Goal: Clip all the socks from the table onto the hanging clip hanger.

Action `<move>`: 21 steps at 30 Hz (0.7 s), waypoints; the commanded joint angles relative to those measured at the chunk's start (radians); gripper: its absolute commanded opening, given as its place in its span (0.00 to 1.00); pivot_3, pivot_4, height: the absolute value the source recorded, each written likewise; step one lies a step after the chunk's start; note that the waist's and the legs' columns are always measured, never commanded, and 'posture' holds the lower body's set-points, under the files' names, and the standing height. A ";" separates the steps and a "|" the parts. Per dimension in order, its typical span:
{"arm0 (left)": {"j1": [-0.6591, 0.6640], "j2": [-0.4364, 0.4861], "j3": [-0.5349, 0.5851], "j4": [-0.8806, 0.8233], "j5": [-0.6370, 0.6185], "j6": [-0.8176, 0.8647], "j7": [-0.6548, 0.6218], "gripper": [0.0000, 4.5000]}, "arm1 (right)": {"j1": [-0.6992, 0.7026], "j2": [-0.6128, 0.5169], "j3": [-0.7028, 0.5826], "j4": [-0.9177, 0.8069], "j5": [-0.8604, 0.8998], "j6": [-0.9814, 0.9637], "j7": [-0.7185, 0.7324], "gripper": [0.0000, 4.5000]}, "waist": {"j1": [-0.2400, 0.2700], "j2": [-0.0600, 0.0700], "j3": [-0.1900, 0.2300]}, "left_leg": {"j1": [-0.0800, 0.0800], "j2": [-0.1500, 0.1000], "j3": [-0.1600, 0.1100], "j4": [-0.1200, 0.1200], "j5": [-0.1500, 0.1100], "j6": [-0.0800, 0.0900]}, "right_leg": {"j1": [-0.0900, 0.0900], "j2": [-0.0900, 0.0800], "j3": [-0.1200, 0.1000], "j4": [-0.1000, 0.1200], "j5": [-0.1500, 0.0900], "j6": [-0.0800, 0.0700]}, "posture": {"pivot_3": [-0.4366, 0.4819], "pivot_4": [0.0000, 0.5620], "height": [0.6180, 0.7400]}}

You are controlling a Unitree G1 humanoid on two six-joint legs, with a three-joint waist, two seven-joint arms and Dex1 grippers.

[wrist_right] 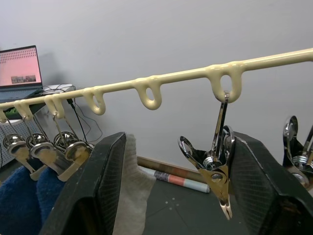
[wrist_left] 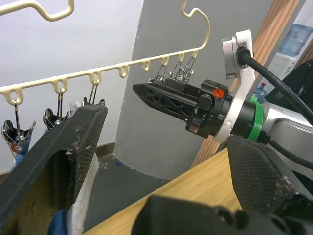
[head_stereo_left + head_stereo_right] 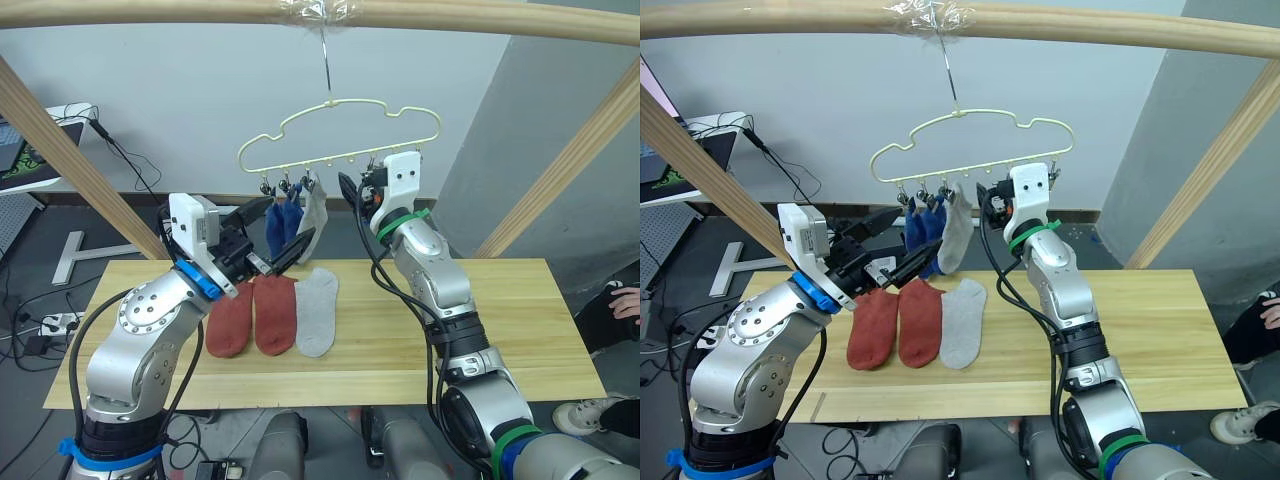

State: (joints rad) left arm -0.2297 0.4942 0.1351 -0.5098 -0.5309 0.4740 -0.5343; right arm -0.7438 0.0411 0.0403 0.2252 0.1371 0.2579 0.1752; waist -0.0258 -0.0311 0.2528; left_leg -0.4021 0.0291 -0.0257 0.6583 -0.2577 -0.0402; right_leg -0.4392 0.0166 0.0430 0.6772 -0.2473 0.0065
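Half done, by the look of it: two blue socks [image 3: 281, 224] and one grey sock [image 3: 312, 212] clipped to the clip hanger [image 3: 340, 140], upper centre. Left on the table [image 3: 500, 320]: two rust-red socks [image 3: 253, 315], one grey [image 3: 317, 310]. Left gripper [image 3: 275, 235] spread beside the hung grey sock; right gripper [image 1: 176, 196] agape around an empty clip [image 1: 217, 171].

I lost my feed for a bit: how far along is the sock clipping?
Done: two blue socks and one grey sock hang from the clip hanger. In hand: the left gripper sits open by the hanging socks, and the right gripper is open around an empty clip. Left: two red socks and a grey sock on the table.
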 commanded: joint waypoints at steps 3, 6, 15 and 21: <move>-0.005 0.004 0.014 -0.044 -0.018 -0.009 -0.001 1.00 | -0.033 0.005 -0.008 -0.013 0.005 -0.028 0.005 0.70 | 0.000 0.000 0.000 | 0.000 0.000 0.000 0.000 0.000 0.000 | 0.000 0.000 0.000 0.000 0.000 0.000 | 0.59 0.43 1.00; -0.011 0.004 0.016 -0.043 -0.023 -0.011 -0.003 1.00 | -0.037 0.006 -0.009 -0.011 0.006 -0.032 0.003 0.70 | 0.000 0.000 0.000 | 0.000 0.000 0.000 0.000 0.000 0.000 | 0.000 0.000 0.000 0.000 0.000 0.000 | 0.59 0.43 1.00; -0.013 0.008 0.013 -0.042 -0.023 -0.018 -0.005 1.00 | -0.033 0.007 -0.006 -0.008 0.004 -0.036 0.005 0.70 | 0.000 0.000 0.000 | 0.000 0.000 0.000 0.000 0.000 0.000 | 0.000 0.000 0.000 0.000 0.000 0.000 | 0.59 0.42 1.00; -0.015 0.006 0.011 -0.043 -0.023 -0.019 -0.003 1.00 | -0.036 0.001 -0.010 -0.003 0.006 -0.040 0.010 0.70 | 0.000 0.000 0.000 | 0.000 0.000 0.000 0.000 0.000 0.000 | 0.000 0.000 0.000 0.000 0.000 0.000 | 0.60 0.42 1.00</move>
State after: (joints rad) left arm -0.2318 0.4948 0.1350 -0.5098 -0.5464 0.4736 -0.5352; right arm -0.7601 0.0415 0.0385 0.2382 0.1374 0.2453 0.1766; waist -0.0257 -0.0311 0.2528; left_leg -0.4021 0.0291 -0.0256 0.6583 -0.2577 -0.0402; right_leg -0.4393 0.0166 0.0430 0.6772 -0.2473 0.0065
